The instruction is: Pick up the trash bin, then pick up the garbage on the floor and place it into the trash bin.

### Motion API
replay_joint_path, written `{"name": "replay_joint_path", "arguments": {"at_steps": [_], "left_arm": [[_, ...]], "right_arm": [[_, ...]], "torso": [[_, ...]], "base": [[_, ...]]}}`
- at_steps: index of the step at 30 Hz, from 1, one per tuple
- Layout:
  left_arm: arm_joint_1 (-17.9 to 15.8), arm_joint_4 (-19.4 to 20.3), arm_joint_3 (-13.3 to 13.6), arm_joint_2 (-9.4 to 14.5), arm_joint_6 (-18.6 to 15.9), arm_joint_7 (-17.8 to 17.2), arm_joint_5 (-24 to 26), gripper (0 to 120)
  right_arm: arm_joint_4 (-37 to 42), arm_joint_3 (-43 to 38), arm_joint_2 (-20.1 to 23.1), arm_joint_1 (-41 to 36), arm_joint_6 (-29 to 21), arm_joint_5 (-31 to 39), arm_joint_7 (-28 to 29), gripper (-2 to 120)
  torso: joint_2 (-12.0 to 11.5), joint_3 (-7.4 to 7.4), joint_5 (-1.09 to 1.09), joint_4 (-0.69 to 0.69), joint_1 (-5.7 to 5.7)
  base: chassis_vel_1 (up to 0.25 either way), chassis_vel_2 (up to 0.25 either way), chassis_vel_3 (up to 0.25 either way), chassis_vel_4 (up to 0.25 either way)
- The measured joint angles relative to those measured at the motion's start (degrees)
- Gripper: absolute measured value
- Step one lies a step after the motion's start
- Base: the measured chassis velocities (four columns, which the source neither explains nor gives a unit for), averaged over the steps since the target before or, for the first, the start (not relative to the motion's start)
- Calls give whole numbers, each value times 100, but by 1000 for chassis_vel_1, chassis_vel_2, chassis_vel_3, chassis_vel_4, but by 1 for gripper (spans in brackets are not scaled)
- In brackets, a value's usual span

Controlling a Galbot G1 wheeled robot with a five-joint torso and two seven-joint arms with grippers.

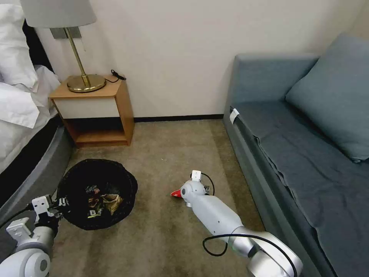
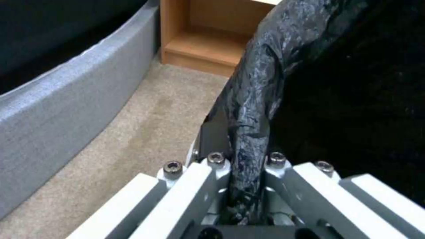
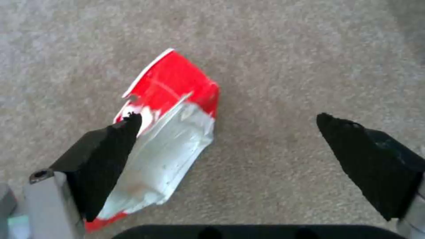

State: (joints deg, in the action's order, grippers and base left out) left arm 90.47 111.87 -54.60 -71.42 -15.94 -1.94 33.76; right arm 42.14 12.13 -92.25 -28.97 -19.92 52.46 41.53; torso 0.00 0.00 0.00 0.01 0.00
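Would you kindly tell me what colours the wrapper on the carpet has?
The wrapper is red and silvery white, clearest in the right wrist view.

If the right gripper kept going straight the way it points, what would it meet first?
Probably the red-and-white wrapper on the carpet: the right gripper, jaws open, points down at it, one finger over its edge.

The head view looks down over the carpet (image 1: 169, 146), which both close-up wrist views share.
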Motion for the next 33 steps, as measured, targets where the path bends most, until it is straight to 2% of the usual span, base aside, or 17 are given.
{"name": "replay_joint_path", "arguments": {"at_steps": [20,33], "left_arm": [[-10,-77,-12,32,59,49,-56,1],[17,-88,-2,0,93,77,-88,1]], "right_arm": [[226,419,7,-254,-197,24,-162,98],[110,490,11,-291,-190,-103,-473,48]], "torso": [[0,0,0,-1,0],[0,0,0,-1,0]], "base": [[0,0,0,0],[0,0,0,0]]}}
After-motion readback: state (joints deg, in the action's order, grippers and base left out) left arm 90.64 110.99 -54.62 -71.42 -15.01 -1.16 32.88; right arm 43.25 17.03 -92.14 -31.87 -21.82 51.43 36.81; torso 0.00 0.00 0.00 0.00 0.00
